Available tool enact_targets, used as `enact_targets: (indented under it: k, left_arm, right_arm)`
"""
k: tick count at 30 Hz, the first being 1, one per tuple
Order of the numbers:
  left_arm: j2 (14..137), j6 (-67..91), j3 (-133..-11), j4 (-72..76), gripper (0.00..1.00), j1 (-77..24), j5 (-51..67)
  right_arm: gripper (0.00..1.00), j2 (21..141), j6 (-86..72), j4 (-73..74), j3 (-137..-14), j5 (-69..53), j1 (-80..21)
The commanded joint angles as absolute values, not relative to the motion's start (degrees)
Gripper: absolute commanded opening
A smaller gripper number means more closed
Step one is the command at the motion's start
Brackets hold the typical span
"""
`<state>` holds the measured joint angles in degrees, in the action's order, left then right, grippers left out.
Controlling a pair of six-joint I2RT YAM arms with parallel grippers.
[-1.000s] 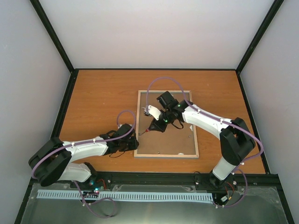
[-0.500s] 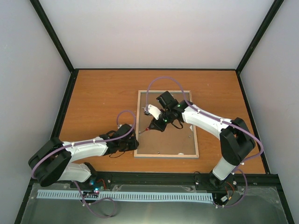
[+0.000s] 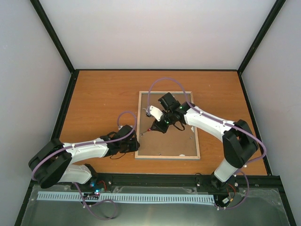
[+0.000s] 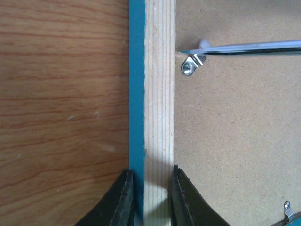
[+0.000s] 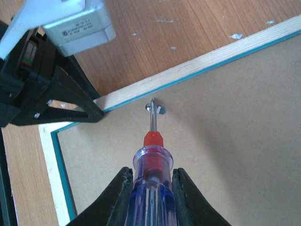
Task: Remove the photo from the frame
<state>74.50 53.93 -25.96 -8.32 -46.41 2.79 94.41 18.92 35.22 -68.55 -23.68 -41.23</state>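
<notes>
The frame (image 3: pixel 167 157) lies face down on the desk (image 3: pixel 99 103), about midway between the left and right edges and nearer the near edge than the far one. Its pale wood rim faces up, and a thin turquoise line is seen along the outside of that rim in the left wrist view. The brown backing board (image 3: pixel 174 141) is seated inside the rim. The photo is not seen in any view and is judged to lie under that board.

The left tool (image 4: pixel 151 193) is closed narrowly on the frame's left rail, close to the near-left corner, one finger outside the rail and one on the board side. The frame is judged to be steadied by this grip.

The right tool (image 5: pixel 150 193) is closed on the clear blue handle of a screwdriver (image 5: pixel 149 169). The blade tip is set against a small metal clip (image 5: pixel 155 109) screwed where the board meets the left rail.

Little of the task is judged to be done. The clip under the blade has been turned aside, and another clip (image 4: pixel 287 209) is seen at the near rail. The other clip remains to be cleared, the board lifted out and the photo removed.
</notes>
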Motion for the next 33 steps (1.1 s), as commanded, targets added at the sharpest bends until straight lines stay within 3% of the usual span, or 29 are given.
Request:
enact_targets:
  k: [1, 8, 13, 17, 20, 26, 33]
  left_arm:
    - [75.65, 55.53, -24.17, -6.46, 0.01, -47.15, 4.24]
    - [75.34, 54.55, -24.71, -7.8, 0.01, -47.22, 3.18]
    - [75.86, 51.59, -27.72, -12.08, 0.03, -46.95, 0.31]
    - [75.51, 48.98, -33.11, -18.71, 0.38, -46.53, -4.86]
    - [74.6, 46.74, -37.38, -22.78, 0.49, -46.49, -8.63]
    - [74.53, 38.71, -42.38, -20.97, 0.45, -49.46, -1.84]
    - [77.65, 35.77, -44.13, -19.13, 0.45, -63.48, 6.2]
  right_arm:
    - [0.03, 91.02, 20.71, 38.55, -65.76, -20.75, -41.57]
    - [0.03, 84.88, 21.3, 40.02, -64.39, -17.55, -41.08]
    - [0.03, 82.79, 22.4, 40.26, -64.76, -16.92, -35.52]
    - [0.03, 82.04, 24.52, 40.91, -65.37, -18.69, -27.92]
    - [0.03, 81.98, 26.65, 40.72, -65.63, -19.47, -21.31]
    - [0.03, 86.04, 29.93, 38.94, -69.0, -19.9, -8.91]
    - [0.03, 93.76, 30.33, 36.84, -75.64, -19.48, -2.41]
